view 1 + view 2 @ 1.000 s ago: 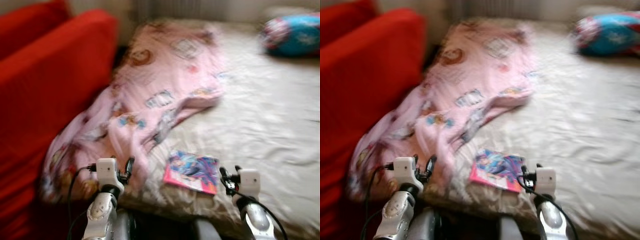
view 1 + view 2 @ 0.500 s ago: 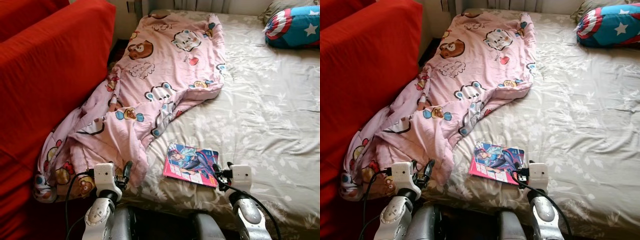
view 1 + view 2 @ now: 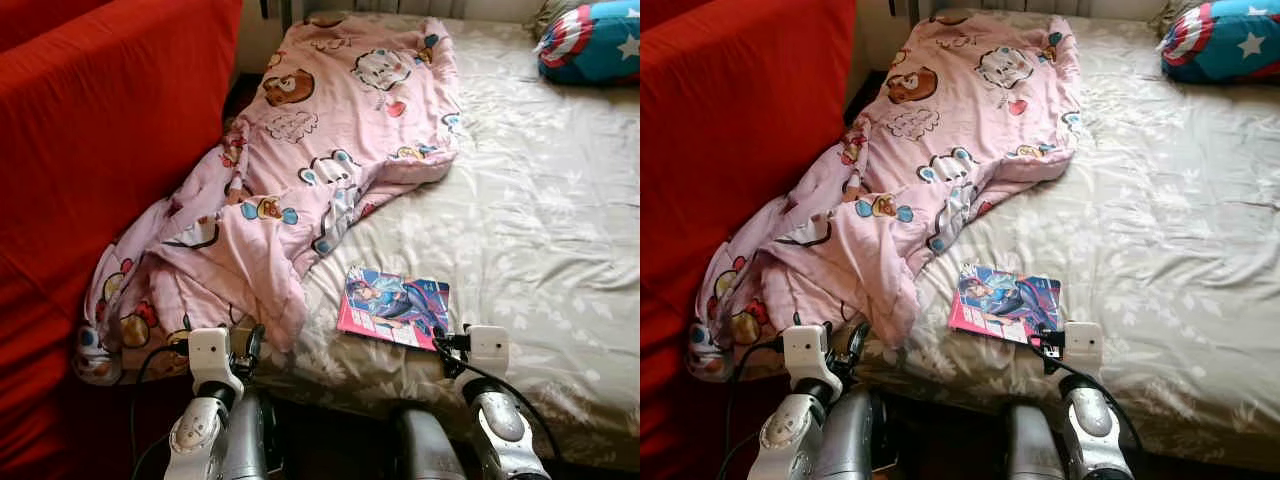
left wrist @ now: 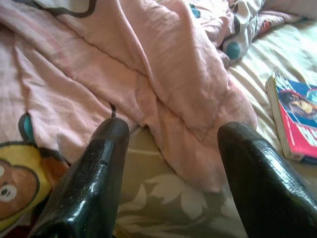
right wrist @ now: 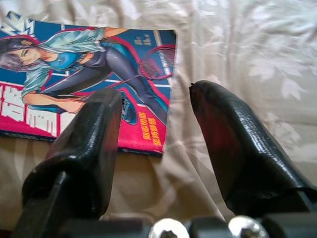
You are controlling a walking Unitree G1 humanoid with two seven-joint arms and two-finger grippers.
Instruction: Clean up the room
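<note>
Both grippers hang unclenched and empty, but the right gripper (image 5: 156, 163) sits nearer, just short of the glossy pink-and-blue comic book (image 3: 393, 307) lying flat ahead.

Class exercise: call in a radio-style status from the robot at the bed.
Both claws open, empty: left claw at crumpled pink cartoon-print blanket, right claw just short of glossy pink-and-blue comic book lying flat on beige floral bedsheet. Nothing in the way.

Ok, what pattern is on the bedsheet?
Beige bedsheet with a pale floral leaf print, clearest in the right eye view.
</note>
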